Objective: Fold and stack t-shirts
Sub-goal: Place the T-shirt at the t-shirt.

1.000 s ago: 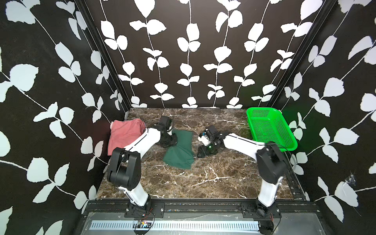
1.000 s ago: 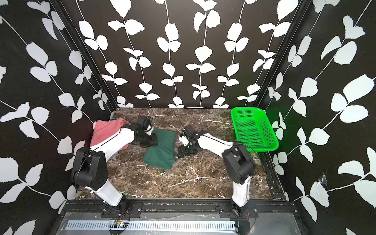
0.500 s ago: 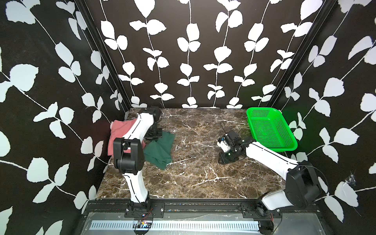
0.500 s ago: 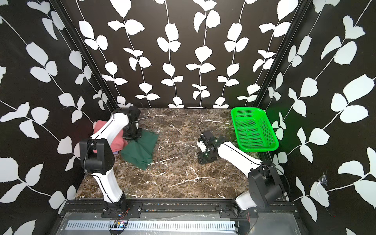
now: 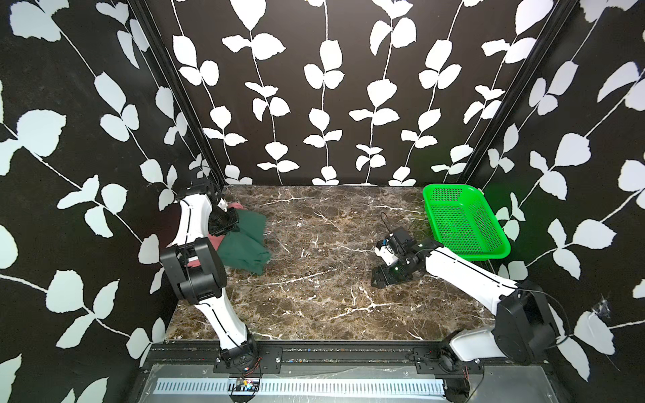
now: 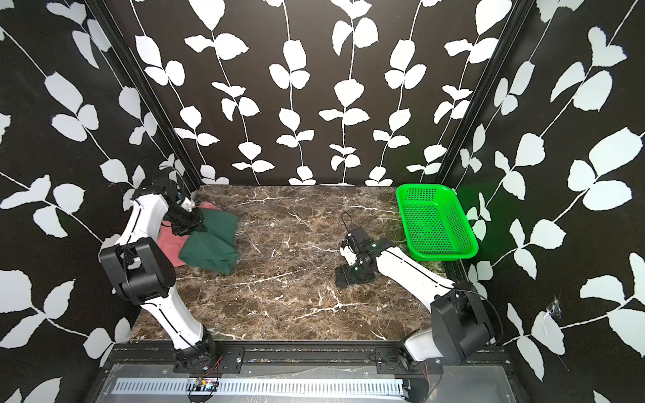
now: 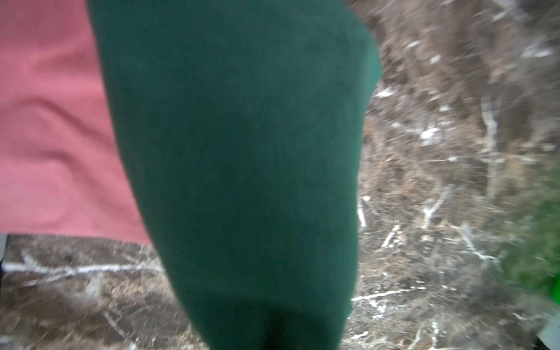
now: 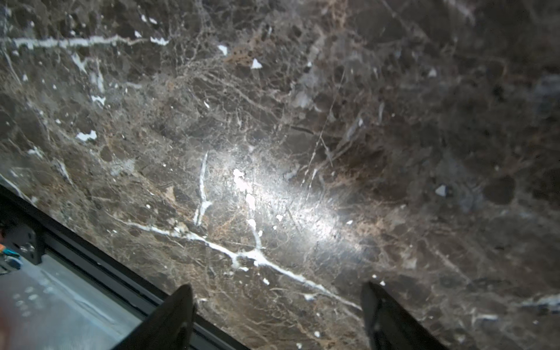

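Green t-shirt [image 5: 246, 246]: folded bundle at the desk's left edge, toward the far-left corner. Its left part overlaps the pink t-shirt [image 6: 169, 244], which lies against that same edge. Its right part sits on bare desk [image 5: 314, 296]. So it's half on the stack and not squared to it.

Left fingers [image 5: 228, 225]: over the far end of the green bundle. The tips are hidden in both top views. The wrist view shows green cloth running straight to where they sit, so I read them as together, pinched on the green t-shirt's edge.

Right fingers [image 8: 178, 315]: apart, nothing between them, only bare desk underneath. That arm is low over the desk's right half, near the basket [image 5: 481, 254] and well apart from both shirts.

Handling: looks like light, limp cloth with no stiffness. A one-point pinch probably lets the rest sag and the folds slide open. It's not fragile and unlikely to slip out of a firm pinch, but it will likely drag on the desk.

Best hold: the folded edge or two corners, with all layers inside the pinch. Risk: dragging it sideways shifts the pink one underneath.
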`<state>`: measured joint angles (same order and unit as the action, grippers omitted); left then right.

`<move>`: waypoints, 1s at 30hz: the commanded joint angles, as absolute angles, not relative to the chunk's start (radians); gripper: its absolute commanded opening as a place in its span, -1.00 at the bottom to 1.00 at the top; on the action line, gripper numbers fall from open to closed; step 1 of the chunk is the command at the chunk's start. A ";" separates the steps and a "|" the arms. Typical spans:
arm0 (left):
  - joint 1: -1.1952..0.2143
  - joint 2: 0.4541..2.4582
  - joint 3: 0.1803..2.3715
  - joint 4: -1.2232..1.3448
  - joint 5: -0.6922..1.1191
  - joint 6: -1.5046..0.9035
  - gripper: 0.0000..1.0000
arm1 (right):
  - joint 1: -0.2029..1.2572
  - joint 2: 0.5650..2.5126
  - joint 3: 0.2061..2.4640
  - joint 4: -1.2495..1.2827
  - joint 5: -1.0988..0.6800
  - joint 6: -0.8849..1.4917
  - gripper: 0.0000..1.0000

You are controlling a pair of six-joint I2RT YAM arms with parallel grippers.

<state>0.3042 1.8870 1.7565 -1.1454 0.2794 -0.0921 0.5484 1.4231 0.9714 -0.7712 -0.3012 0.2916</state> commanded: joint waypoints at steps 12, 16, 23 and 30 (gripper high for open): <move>0.457 2.041 2.087 -1.253 0.332 0.007 -1.00 | 0.543 1.420 0.920 -0.761 -0.331 0.327 0.98; 0.490 2.066 2.110 -1.234 0.316 0.000 -1.00 | 0.543 1.413 0.922 -0.793 -0.331 0.321 0.97; 0.536 2.143 2.149 -1.236 0.292 -0.011 -1.00 | 0.544 1.416 0.942 -0.859 -0.310 0.286 0.98; 0.575 2.221 2.240 -1.248 0.213 -0.013 -1.00 | 0.543 1.440 0.953 -0.891 -0.322 0.273 0.98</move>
<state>0.5457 2.2177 2.1754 -1.2427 0.2722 -0.0147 0.5468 1.4292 0.9413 -0.8505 -0.3225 0.2897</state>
